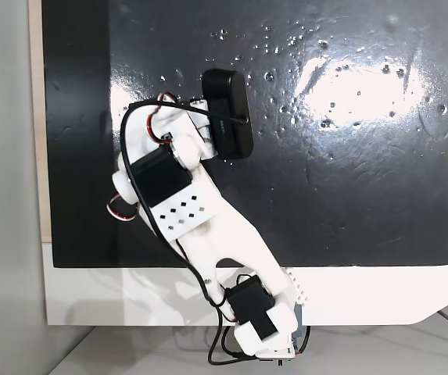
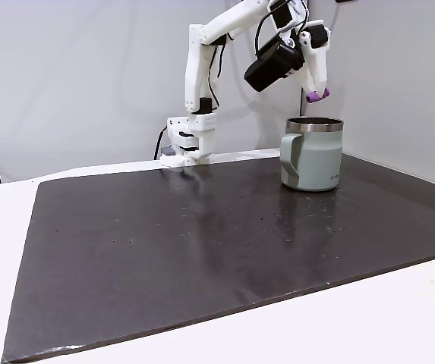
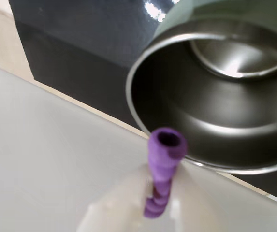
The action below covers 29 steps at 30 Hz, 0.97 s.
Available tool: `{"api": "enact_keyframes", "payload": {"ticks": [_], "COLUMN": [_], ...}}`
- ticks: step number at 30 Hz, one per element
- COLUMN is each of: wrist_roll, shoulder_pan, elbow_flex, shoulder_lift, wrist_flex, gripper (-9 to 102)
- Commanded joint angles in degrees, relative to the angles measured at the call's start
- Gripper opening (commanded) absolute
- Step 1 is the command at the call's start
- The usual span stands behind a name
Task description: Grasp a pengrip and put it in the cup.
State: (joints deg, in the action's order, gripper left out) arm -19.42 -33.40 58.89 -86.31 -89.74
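fixed view: arm [image 2: 202, 68] raised, fingers [image 2: 317, 76] pinching pengrip [image 2: 317, 95] above cup [image 2: 312, 154].

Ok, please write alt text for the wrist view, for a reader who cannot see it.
A purple ribbed pengrip, held from below by the blurred white gripper, hangs just outside the near rim of the cup, whose shiny metal inside is open to the camera. Behind lie a black mat and a pale surface.
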Motion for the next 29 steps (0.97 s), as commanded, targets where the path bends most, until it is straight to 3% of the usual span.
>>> {"api": "enact_keyframes", "payload": {"ticks": [1,10,29], "wrist_roll": [-0.3,-1.6,-1.1], "shoulder_pan": [0.4,0.5,0.6], "elbow_flex": [-2.5,-0.2,1.4], "shoulder_lift": [-1.0,-3.0,-4.5], "wrist_flex": [-0.9,-0.9,0.1], "gripper": [6,35,35]}}
